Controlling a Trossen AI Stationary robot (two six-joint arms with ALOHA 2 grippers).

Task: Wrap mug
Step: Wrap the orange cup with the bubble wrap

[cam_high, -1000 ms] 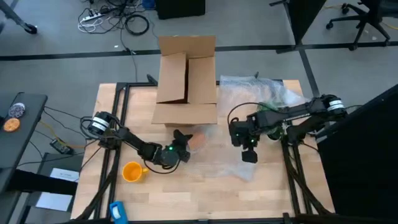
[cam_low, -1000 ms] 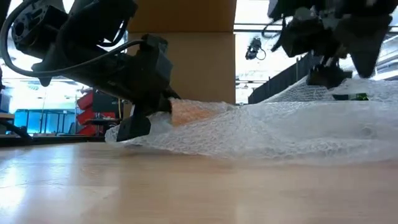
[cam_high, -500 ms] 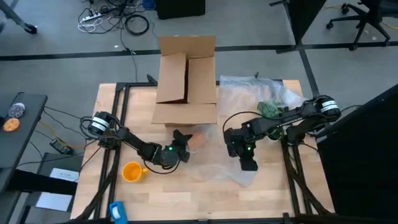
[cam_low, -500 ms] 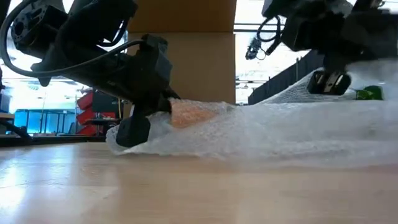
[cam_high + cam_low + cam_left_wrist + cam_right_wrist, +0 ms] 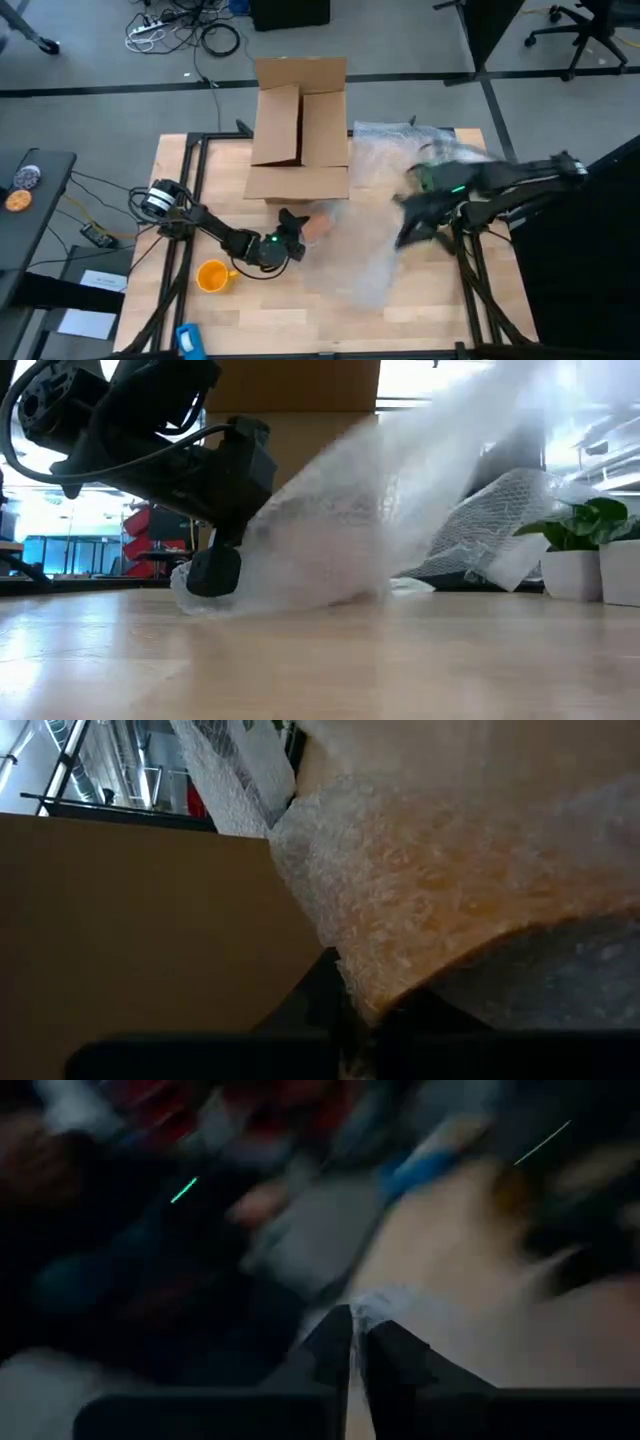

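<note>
The mug [image 5: 212, 276] sits bare on the wooden surface [image 5: 300, 320] near the front left, apart from the bubble wrap [image 5: 340, 550] and just left of the left claw [image 5: 290, 247]. That claw is closed on the sheet's left edge in front of the cardboard box [image 5: 300, 125]. The right claw [image 5: 408, 232] is blurred at the right, apparently pinching a raised fold of wrap.

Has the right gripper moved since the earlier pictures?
Yes. In the high view the right gripper swung away from the cardboard box, toward the table's right edge, pulling the bubble wrap.
</note>
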